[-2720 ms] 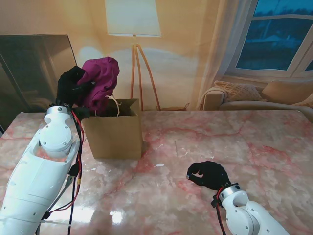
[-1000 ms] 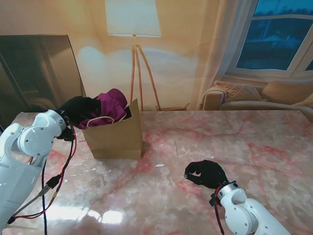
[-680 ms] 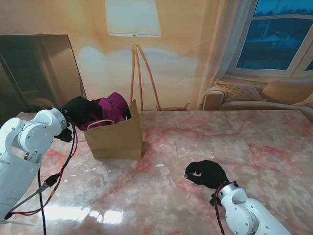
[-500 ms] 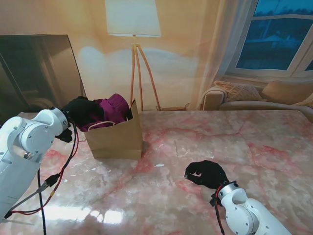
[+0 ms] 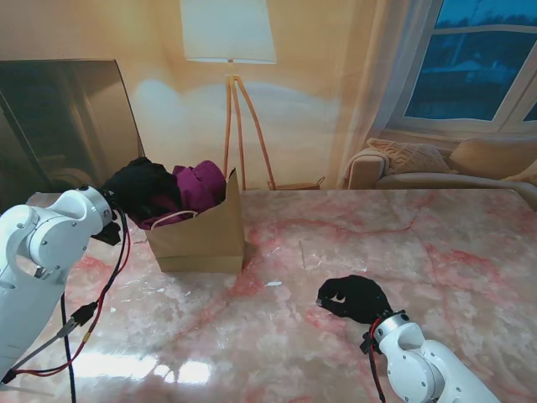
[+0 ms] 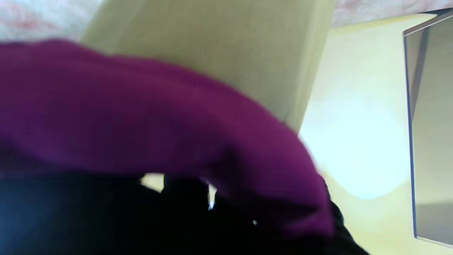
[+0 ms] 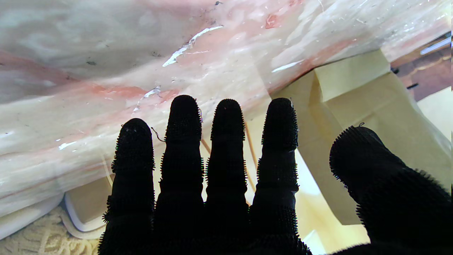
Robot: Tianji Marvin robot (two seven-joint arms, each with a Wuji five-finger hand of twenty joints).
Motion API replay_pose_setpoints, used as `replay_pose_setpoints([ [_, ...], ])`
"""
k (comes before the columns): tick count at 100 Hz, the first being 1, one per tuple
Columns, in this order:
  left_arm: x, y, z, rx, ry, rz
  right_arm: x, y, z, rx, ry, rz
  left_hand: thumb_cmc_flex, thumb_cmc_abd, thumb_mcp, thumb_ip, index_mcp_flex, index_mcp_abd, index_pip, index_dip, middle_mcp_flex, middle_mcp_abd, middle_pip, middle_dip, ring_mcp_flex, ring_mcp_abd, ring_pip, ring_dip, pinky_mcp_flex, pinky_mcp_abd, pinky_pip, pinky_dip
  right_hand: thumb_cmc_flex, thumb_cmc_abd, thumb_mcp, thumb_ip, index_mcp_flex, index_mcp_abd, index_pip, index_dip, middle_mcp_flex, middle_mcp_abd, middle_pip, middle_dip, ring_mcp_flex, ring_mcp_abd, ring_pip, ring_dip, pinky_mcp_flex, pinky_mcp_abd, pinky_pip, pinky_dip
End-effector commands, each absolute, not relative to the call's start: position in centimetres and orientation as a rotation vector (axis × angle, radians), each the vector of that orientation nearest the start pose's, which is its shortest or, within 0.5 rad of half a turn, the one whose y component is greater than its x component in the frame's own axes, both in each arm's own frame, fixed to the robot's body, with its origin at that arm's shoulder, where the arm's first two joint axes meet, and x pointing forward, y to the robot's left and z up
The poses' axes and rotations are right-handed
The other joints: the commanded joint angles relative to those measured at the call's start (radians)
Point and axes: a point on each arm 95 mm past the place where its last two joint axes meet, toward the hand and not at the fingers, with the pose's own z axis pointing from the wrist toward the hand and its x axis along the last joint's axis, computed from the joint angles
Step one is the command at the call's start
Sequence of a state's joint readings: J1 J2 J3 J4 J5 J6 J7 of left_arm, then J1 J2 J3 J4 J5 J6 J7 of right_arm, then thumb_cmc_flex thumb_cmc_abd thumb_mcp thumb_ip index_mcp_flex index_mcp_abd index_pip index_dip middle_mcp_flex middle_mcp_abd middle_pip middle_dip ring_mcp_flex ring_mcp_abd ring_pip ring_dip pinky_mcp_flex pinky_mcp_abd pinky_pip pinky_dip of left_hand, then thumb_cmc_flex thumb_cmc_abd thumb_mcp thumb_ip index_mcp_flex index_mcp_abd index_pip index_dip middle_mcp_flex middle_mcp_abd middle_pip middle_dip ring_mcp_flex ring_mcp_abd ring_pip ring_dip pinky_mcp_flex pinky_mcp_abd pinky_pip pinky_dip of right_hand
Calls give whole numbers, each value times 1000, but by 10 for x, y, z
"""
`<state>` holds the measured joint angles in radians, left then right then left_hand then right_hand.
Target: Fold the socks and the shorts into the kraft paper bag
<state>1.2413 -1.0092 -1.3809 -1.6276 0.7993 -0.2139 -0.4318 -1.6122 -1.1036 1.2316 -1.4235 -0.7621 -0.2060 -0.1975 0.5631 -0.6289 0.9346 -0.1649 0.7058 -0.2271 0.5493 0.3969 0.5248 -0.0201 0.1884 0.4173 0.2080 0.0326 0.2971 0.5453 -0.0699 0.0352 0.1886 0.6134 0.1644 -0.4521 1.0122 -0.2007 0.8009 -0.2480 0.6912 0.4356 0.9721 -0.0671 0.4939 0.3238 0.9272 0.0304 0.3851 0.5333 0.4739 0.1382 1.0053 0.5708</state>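
Shorts (image 5: 200, 186) sit in the bag (image 5: 201, 239), left on the table (image 5: 377, 235).

stand overhead, wrists close; shared bag (image 5: 201, 239)

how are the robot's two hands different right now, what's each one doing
The left hand is up at the mouth of the paper bag, pressed against the purple garment bulging out of the top; the right hand sits low over the bare marble table, away from the bag. The left hand touches cloth; the right hand holds nothing, fingers extended in its wrist view. Both wear black gloves.
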Motion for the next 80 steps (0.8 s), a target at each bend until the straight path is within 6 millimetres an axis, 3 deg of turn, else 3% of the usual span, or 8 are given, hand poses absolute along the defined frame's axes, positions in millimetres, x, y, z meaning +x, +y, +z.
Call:
replay_pose_setpoints([
  [1, 479, 53, -162, -1147, 1575, -1584, 379, -26, -382, 1423, 1367, 1698, -65, -35, -37, 8, -38, 25, -43, -25, -43, 34, -50, -37, -51, 13, -24, -12, -5, -1, -9, 25, -31, 26, -21, 64, 38, -19, 13, 1, 29, 5, 16, 6, 3, 10, 28, 25, -7, 11, 33, 6],
  [18, 472, 54, -151, -1193, 1463, -1684, 379, -26, -382, 1421, 1364, 1699, -157, 9, -110, -8, -24, 41, -56, -22, -26, 48, -56, -77, -28, 25, -30, -32, -4, 9, -5, 41, -30, 26, -22, 63, 38, -19, 12, 1, 29, 6, 16, 6, 4, 10, 28, 25, -7, 10, 33, 6],
  [31, 469, 55, -147, -1277, 1379, -1775, 380, -26, -383, 1420, 1361, 1699, -157, 270, -372, 50, 38, 49, -9, 21, 2, 52, -65, -107, -3, 23, -73, -81, -7, 25, 1, 51, -31, 28, -22, 64, 39, -17, 12, 1, 27, 6, 15, 6, 3, 12, 29, 25, -8, 11, 33, 6],
  [40, 469, 55, -148, -1337, 1303, -1829, 380, -26, -384, 1422, 1363, 1701, -102, 308, -439, 43, 84, 33, 88, 73, 18, 72, -65, -112, 7, 32, -94, -95, -4, 25, 6, 60, -30, 27, -22, 63, 40, -19, 12, 1, 28, 6, 16, 7, 4, 9, 29, 25, -6, 11, 34, 7],
  [52, 475, 55, -150, -1343, 1177, -1854, 379, -25, -385, 1424, 1361, 1703, 62, 200, -352, 11, -145, -59, 265, 306, 88, 74, -50, -106, 100, 38, -85, -108, 26, 36, 84, 76, -30, 26, -22, 61, 40, -19, 12, 0, 30, 6, 17, 7, 4, 10, 29, 25, -5, 12, 35, 7],
  [59, 478, 55, -152, -1333, 1166, -1829, 379, -25, -385, 1426, 1362, 1703, -57, 160, -129, 36, -326, 6, 234, 387, 98, 66, -46, -105, 129, 42, -82, -120, 30, 41, 139, 51, -30, 27, -22, 61, 41, -19, 13, 0, 29, 6, 16, 7, 4, 10, 29, 25, -5, 12, 35, 7],
  [68, 482, 55, -153, -1315, 1194, -1781, 379, -26, -385, 1427, 1362, 1699, -113, 67, -109, 15, -487, 190, 136, 351, 85, 63, -39, -113, 163, 58, -79, -126, 22, 55, 224, 24, -31, 26, -22, 61, 39, -20, 12, 0, 29, 6, 16, 7, 4, 10, 29, 25, -4, 12, 36, 7],
  [80, 484, 54, -157, -1344, 1297, -1702, 379, -26, -385, 1430, 1360, 1699, -158, 49, -168, 5, -389, 469, -365, -93, 73, 112, -16, -108, 122, 69, -100, -131, 7, 65, 188, -66, -30, 27, -21, 63, 40, -17, 13, 1, 28, 6, 16, 7, 4, 10, 30, 25, -5, 13, 36, 7],
])
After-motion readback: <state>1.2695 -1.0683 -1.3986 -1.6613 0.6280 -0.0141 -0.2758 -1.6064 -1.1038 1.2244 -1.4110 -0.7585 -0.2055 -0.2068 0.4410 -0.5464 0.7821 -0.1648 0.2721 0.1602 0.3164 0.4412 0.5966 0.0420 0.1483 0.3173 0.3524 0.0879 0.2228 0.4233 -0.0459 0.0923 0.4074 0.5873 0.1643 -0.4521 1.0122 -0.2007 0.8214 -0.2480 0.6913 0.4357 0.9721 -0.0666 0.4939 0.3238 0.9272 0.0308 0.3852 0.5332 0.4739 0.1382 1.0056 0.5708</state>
